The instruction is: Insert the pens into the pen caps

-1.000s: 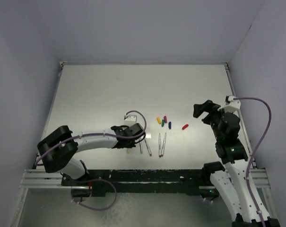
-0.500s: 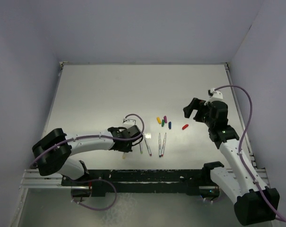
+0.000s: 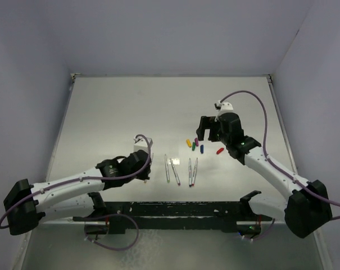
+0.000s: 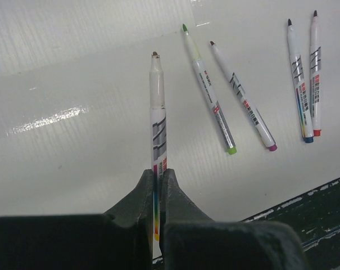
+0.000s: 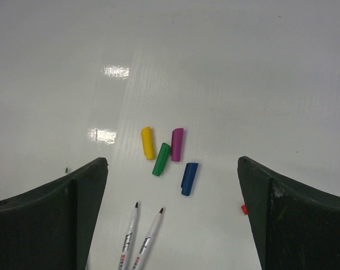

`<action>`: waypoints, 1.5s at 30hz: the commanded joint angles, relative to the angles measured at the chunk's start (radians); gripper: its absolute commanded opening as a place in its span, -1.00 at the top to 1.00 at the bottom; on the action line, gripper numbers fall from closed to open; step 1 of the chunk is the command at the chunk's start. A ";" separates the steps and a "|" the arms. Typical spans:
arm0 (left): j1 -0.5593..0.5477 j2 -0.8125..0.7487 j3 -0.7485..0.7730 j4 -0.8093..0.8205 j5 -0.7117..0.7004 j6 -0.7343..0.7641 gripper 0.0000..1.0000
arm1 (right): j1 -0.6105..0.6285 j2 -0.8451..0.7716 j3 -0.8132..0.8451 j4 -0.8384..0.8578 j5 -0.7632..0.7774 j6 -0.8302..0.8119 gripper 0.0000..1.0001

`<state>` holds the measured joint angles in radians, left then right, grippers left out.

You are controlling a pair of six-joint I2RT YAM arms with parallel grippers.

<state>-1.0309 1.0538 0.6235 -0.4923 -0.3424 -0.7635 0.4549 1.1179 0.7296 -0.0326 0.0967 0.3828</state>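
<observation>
My left gripper [image 4: 157, 177] is shut on a whitish pen [image 4: 157, 107] and holds it above the table, tip pointing away; in the top view the gripper [image 3: 148, 167] is left of the other pens. Several more pens lie side by side: green-ended [image 4: 206, 90], magenta-ended [image 4: 243, 98], blue-ended [image 4: 299, 84] and red-ended [image 4: 315, 73]. My right gripper [image 5: 171, 162] is open wide above the caps: yellow [image 5: 148, 143], green [image 5: 161, 159], magenta [image 5: 177, 144], blue [image 5: 189, 178]. The red cap [image 5: 244, 209] peeks out by the right finger. In the top view the right gripper [image 3: 207, 129] hovers behind the cap cluster [image 3: 194, 145].
The white table [image 3: 113, 112] is walled at the back and both sides. A black rail [image 3: 181, 209] runs along the near edge, close to the pens' rear ends. Two pen tips [image 5: 137, 225] show below the caps.
My left arm has risen with the pen in its jaws. My right arm has swung left and down, from the table's right side to above the caps.
</observation>
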 commanded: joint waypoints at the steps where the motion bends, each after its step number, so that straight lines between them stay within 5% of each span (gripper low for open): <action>1: -0.006 -0.128 -0.059 0.112 -0.004 0.064 1.00 | 0.060 0.080 0.083 0.064 0.087 -0.053 -0.99; 9: -0.005 -0.168 -0.081 0.143 -0.001 0.070 1.00 | 0.134 0.241 0.128 0.098 0.095 -0.095 -0.92; 19: -0.006 -0.077 -0.067 0.206 0.041 0.076 1.00 | 0.191 0.405 0.194 0.107 0.114 -0.126 -0.10; 45: -0.006 -0.120 -0.117 0.308 0.128 0.135 1.00 | 0.208 0.597 0.236 0.096 0.104 -0.140 0.20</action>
<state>-1.0309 0.9257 0.5018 -0.2394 -0.2279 -0.6418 0.6563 1.7130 0.9459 0.0437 0.1894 0.2531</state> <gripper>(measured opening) 0.030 0.423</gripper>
